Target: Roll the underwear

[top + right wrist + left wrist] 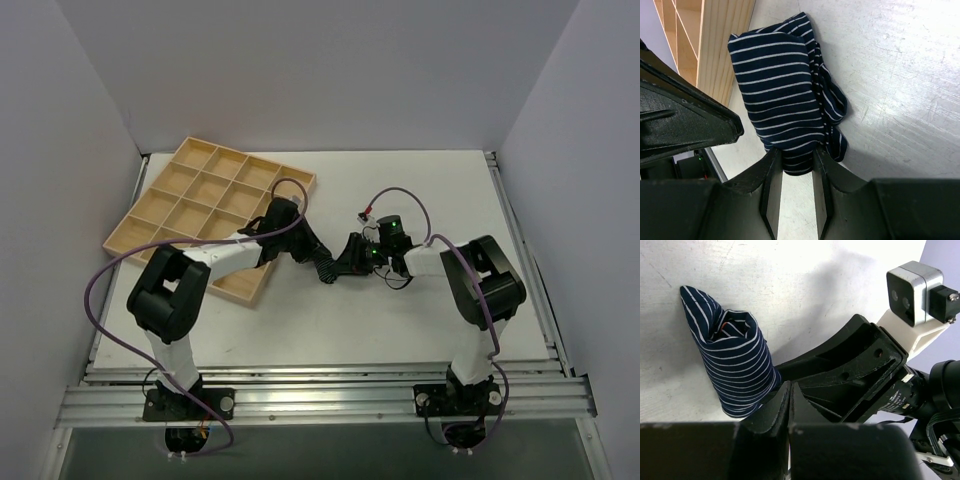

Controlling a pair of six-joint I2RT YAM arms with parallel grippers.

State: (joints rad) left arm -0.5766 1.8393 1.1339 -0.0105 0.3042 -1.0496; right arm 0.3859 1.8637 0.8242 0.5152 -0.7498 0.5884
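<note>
— Black right gripper (796, 162), what's it doing?
— Fingers (771, 195) clamped on one end of the rolled navy, white-striped cloth underwear (782, 90), lying on the white table (890, 75) just right of the pale wooden compartment tray (722, 45).
— Black left gripper (790, 392)?
— Fingers pressed together, tips beside the roll.

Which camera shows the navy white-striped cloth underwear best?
Right wrist: the navy white-striped cloth underwear sits large and central, its stripes and folds clear. Left wrist shows its rolled end from one side; top external shows only a small dark bundle.
</note>
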